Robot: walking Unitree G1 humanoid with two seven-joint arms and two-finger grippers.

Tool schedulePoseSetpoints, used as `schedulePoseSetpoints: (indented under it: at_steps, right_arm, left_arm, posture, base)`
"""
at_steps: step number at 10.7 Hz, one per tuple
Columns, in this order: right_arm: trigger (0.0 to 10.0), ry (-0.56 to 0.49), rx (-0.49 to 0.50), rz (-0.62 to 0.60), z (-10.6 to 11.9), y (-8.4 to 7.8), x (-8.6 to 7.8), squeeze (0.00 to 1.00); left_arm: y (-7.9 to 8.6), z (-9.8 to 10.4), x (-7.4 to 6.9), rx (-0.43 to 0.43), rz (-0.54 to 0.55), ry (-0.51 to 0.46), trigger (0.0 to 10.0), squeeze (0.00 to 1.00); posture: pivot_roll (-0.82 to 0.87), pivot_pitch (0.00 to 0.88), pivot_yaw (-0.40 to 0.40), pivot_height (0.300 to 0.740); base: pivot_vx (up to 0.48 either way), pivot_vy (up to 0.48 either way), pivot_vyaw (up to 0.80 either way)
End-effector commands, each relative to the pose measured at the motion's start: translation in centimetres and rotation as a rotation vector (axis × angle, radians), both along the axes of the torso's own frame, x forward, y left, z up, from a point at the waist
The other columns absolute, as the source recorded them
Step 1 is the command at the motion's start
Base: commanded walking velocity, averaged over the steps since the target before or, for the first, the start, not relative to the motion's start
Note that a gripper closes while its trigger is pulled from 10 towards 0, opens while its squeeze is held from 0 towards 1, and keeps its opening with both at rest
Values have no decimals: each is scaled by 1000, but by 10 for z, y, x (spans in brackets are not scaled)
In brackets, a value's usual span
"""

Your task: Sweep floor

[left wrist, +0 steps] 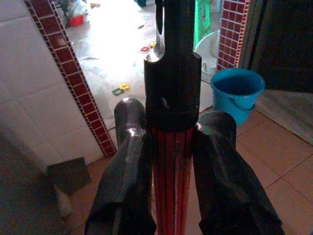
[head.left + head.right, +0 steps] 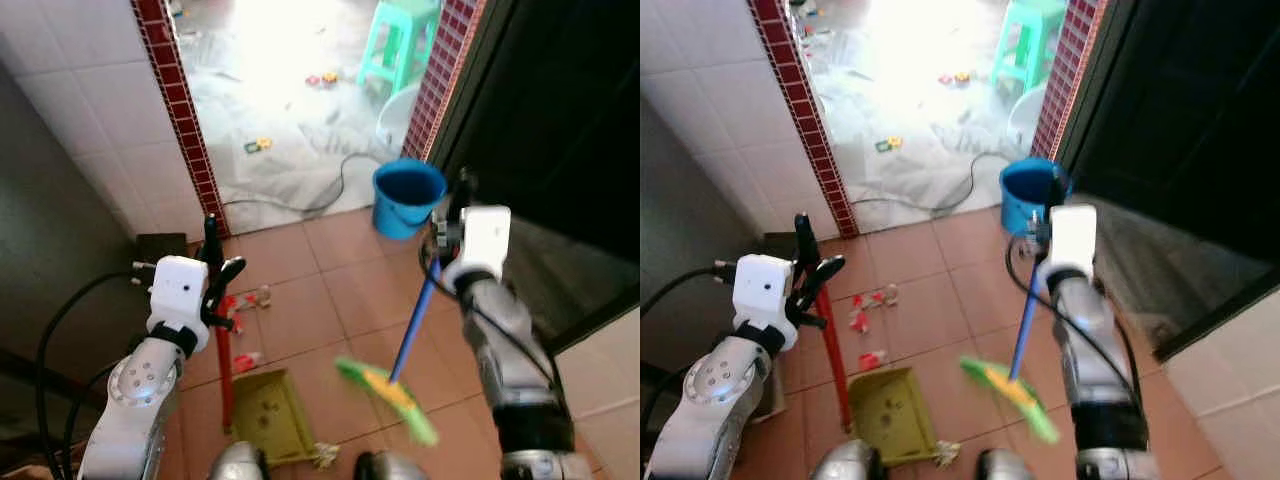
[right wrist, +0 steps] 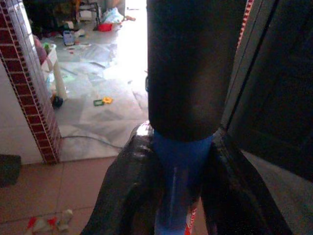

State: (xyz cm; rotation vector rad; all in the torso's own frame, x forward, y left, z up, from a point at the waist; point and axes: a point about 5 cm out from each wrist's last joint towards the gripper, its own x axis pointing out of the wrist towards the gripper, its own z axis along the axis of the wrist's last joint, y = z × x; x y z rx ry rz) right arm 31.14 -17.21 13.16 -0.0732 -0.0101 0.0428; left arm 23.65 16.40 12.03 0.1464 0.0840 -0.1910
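I have the left gripper (image 1: 171, 166) clamped on the red dustpan handle (image 2: 224, 370), jaws closed around the ribbed shaft just below its black cap, so the yellow-green dustpan (image 2: 268, 415) sits flat on the terracotta floor tiles (image 2: 320, 300) at my feet. The right gripper (image 3: 181, 181) grips the blue broom handle (image 2: 415, 320), jaws shut on it just under the black end grip; holding high lets the green broom head (image 2: 390, 395) swing low, and it looks blurred, lifted just off the tiles beside the pan. Scraps of red and white litter (image 2: 240, 300) lie near the dustpan handle, with another bit (image 2: 323, 455) at the pan's lip. A blue bucket (image 2: 407, 195) stands by the doorway. I judge the litter is yet to be swept in.
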Motion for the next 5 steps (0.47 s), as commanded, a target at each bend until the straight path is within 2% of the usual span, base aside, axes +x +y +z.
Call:
schedulePoseSetpoints:
  at_steps: [1, 2, 3, 5]
  right_arm:
    - [10000, -57, -13, 2, 16, 3, 3, 0]
    - [10000, -43, -10, -2, 12, 3, 3, 0]
    - [10000, -26, 0, 8, 8, 8, 3, 0]
    - [10000, -26, 14, 14, 9, 13, 6, 0]
  left_arm:
    - [2, 13, -1, 17, 16, -56, 10000, 0]
    - [4, 8, -1, 18, 36, -51, 10000, 0]
    - [5, 6, 7, -5, 119, -57, 10000, 0]
    - [10, 13, 20, 27, 244, -121, 10000, 0]
  posture:
    - [71, 131, 21, 740]
    - [66, 108, 10, 740]
    - [63, 87, 3, 740]
    - [49, 63, -8, 740]
  base:
    - [0, 0, 0]
    - [0, 0, 0]
    - [0, 0, 0]
    - [0, 0, 0]
